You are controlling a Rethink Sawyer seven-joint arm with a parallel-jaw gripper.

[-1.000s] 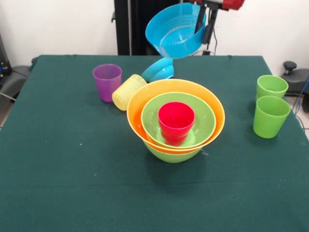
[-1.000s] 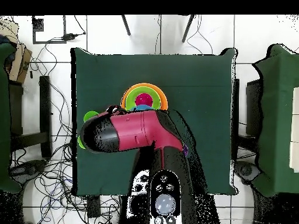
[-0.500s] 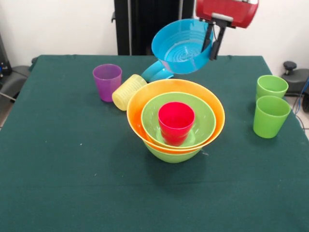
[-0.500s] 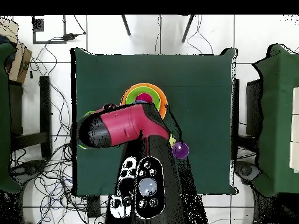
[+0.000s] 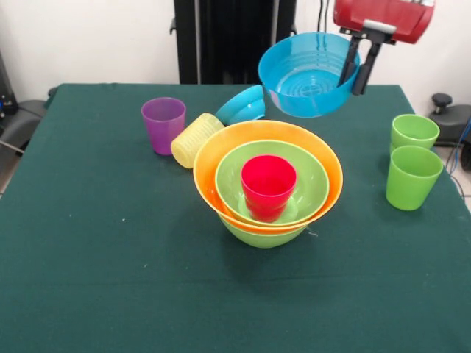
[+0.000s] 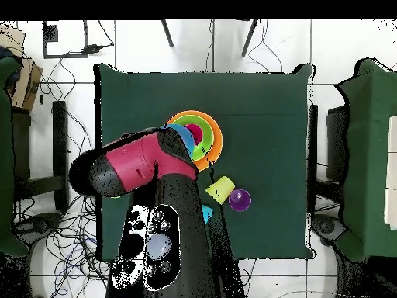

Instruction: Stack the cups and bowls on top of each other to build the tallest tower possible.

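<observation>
From the front, my gripper (image 5: 358, 65) is clamped on the rim of a blue bowl (image 5: 307, 76), holding it tilted in the air behind the tower (image 5: 268, 179). In the tower, the red cup (image 5: 268, 184) sits in a lime bowl inside the orange bowl (image 5: 213, 158). A second blue bowl (image 5: 243, 107) lies tipped behind.

From overhead, my arm (image 6: 132, 161) covers part of the tower; the yellow cup (image 6: 219, 188) and purple cup (image 6: 239, 199) lie beside it.

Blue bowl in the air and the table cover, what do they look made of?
The blue ribbed round bowl, held at its rim by the gripper, looks like glossy moulded plastic: it shows sheen and concentric ridges inside. The dark green table cover looks like matte cloth or felt, with no glare, though I cannot be sure.
</observation>
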